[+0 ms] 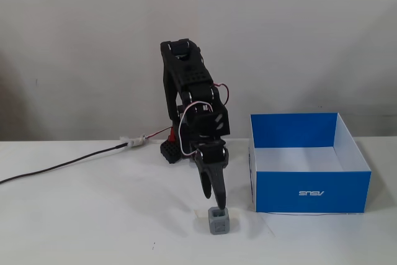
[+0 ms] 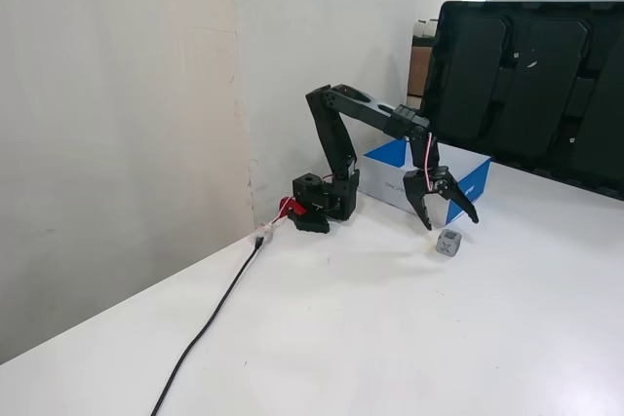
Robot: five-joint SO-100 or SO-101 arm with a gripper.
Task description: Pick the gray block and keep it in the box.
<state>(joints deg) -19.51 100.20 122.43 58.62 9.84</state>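
Note:
The gray block (image 1: 218, 220) is a small cube that sits on the white table near the front edge, left of the box. It also shows in a fixed view (image 2: 449, 243). The black arm reaches forward and down. My gripper (image 1: 220, 206) hangs just above the block. From the side it (image 2: 450, 222) is open, with the jaws spread to either side above the block and nothing held. The box (image 1: 279, 190) is blue with a white logo and a white floor, stands right of the block, and looks empty. In the side view it (image 2: 390, 157) sits behind the arm.
A black cable (image 1: 62, 166) runs from the arm's base to the left across the table and also shows in the side view (image 2: 214, 319). A large black panel stands behind the box. A white wall is close behind the arm.

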